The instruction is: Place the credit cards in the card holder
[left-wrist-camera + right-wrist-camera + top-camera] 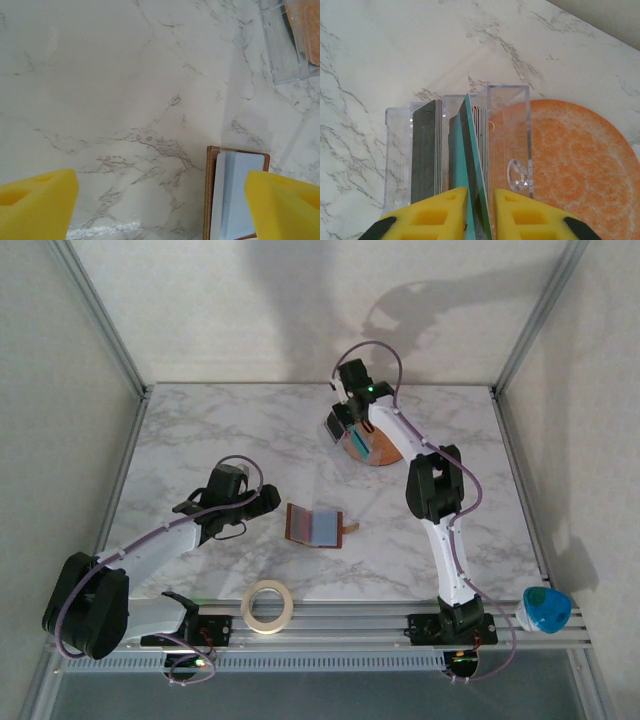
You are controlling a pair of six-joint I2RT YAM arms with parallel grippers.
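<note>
right gripper [480,200] closing on teal card [471,165] in clear case [515,135], toward desk far edge — left gripper [160,205] wide open by card holder [212,200], mid-desk

I can read no text, label, brand or number anywhere. The teal card [472,160] between the fingers of my right end effector [481,195], at six o'clock in that wrist's view, shows me its face only at a slant. The pale card [242,185] lying in the card holder [210,200] looks plain.
</note>
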